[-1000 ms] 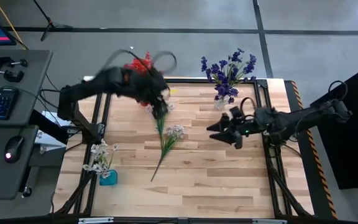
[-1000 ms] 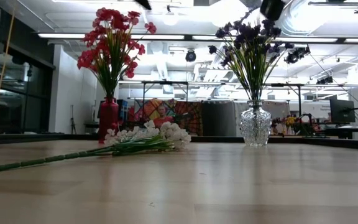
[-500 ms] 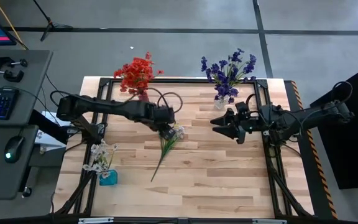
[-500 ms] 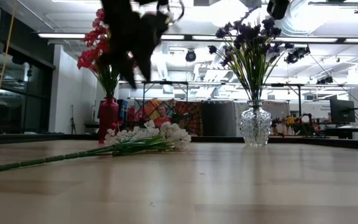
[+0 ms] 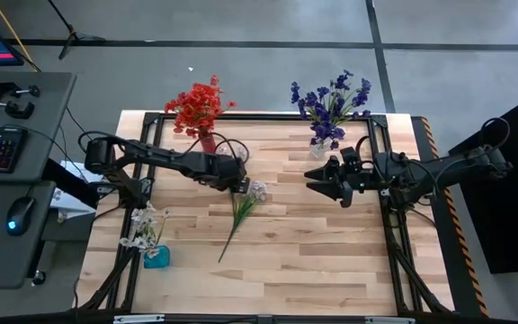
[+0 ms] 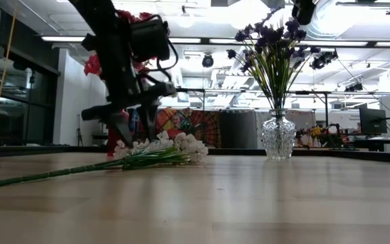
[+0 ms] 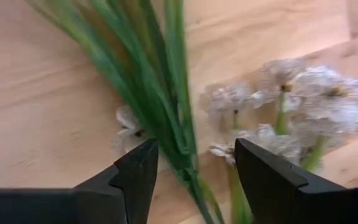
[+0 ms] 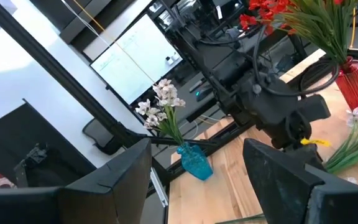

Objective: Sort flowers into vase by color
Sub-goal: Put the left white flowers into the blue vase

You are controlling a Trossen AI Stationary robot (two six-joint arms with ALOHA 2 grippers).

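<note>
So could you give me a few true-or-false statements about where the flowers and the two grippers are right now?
1. A white flower sprig lies flat on the table. True.
2. The left gripper is shut on that sprig. False: its fingers are open, one on each side of the green stems.
3. The red vase holds red flowers. True.
4. The purple flowers stand in the blue vase. False: they are in a clear glass vase; the blue one holds white flowers.
5. The right gripper carries a flower. False: it is open and holds nothing.
</note>
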